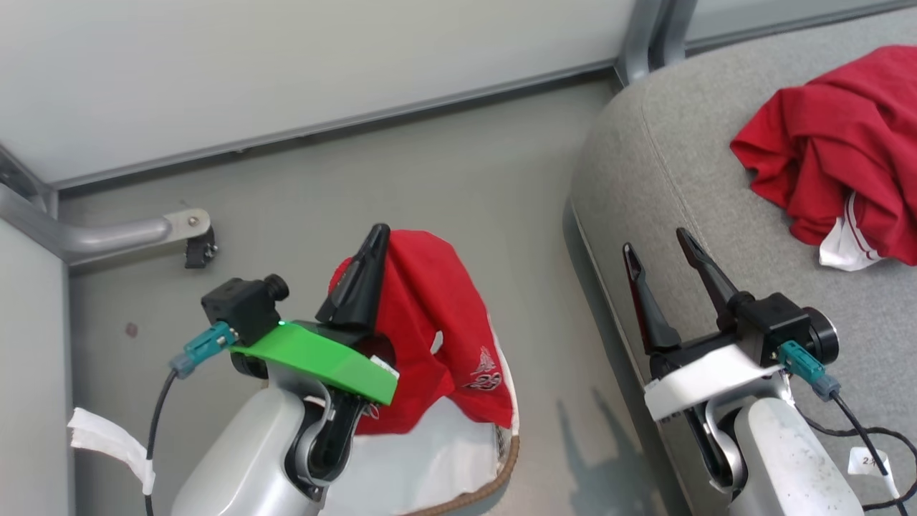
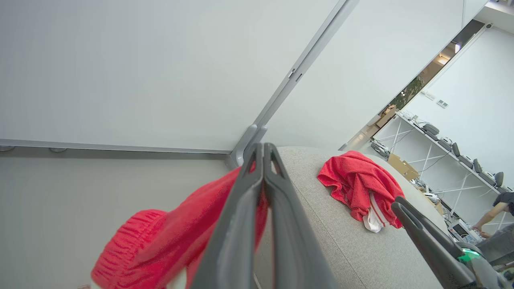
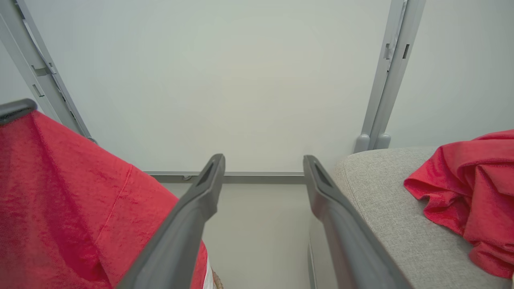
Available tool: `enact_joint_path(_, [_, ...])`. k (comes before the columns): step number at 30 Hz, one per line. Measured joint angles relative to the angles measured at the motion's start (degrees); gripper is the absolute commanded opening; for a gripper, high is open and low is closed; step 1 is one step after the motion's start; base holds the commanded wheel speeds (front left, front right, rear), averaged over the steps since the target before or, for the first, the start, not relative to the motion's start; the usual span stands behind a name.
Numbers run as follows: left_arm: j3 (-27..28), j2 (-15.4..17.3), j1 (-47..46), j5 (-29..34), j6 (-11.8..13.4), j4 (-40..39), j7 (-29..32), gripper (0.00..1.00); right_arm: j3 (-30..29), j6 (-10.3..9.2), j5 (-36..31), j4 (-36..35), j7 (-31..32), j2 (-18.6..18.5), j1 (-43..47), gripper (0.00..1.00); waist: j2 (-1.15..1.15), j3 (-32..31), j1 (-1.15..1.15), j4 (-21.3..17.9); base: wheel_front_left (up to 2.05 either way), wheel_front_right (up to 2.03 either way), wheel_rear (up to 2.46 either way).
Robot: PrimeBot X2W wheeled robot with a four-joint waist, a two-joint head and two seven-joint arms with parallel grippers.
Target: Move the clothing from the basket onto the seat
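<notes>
My left gripper [image 1: 377, 233] is shut on a red piece of clothing [image 1: 430, 322] and holds it up above the basket [image 1: 501, 473], whose brown rim and white liner show below it. In the left wrist view the fingers [image 2: 263, 160] are pressed together with the red cloth [image 2: 168, 245] draped to their left. A second red garment with white trim [image 1: 838, 150] lies crumpled on the grey seat [image 1: 673, 158] at the right. My right gripper [image 1: 655, 240] stands open and empty over the seat's left edge. It also appears in its own wrist view [image 3: 263, 164].
Pale wall panels with grey metal posts [image 1: 648, 36] stand behind the basket and seat. A metal bracket [image 1: 136, 233] juts from the left panel. Bare grey floor [image 1: 444, 179] lies between basket and seat. A person [image 2: 498, 208] sits by shelves far off.
</notes>
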Motion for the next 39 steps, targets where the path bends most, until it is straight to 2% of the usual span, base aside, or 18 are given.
enact_joint_path(8, [5.0,-0.8,0.2,3.7,0.0,-6.0,0.0,0.00,0.8,0.00,0.4,0.9,0.0,0.0,3.0,1.00,0.00,-5.0,0.00,1.8,0.00,0.00,0.00])
enact_joint_path(16, [6.1,-1.2,-0.3,5.6,0.0,-8.8,-0.1,0.00,3.0,0.00,0.2,2.9,0.0,0.0,5.3,1.00,0.00,-7.8,0.00,3.2,0.00,0.00,0.00])
enact_joint_path(22, [5.1,-1.9,-1.6,5.8,0.0,-9.3,-0.1,0.00,9.4,0.00,-2.0,5.8,0.0,-0.3,4.5,1.00,0.00,-7.1,0.00,4.2,0.00,0.00,0.00])
enact_joint_path(27, [3.1,-2.3,-2.2,5.9,0.0,-9.6,-0.1,0.00,15.1,0.00,-2.1,7.6,0.0,-1.6,-0.9,1.00,0.00,-6.0,0.00,5.2,0.00,0.00,0.00])
enact_joint_path(33, [0.0,-2.9,-2.7,5.7,0.0,-9.2,-0.1,0.00,21.9,0.00,-1.7,11.0,0.0,-1.4,-7.6,1.00,0.00,-5.4,0.00,6.7,0.00,0.00,0.00])
enact_joint_path(39, [-3.3,-3.8,-4.0,5.3,0.0,-8.6,-0.1,0.00,24.8,0.00,-2.6,16.9,0.0,-0.6,-11.6,1.00,0.00,-5.2,0.00,8.6,0.00,0.00,0.00])
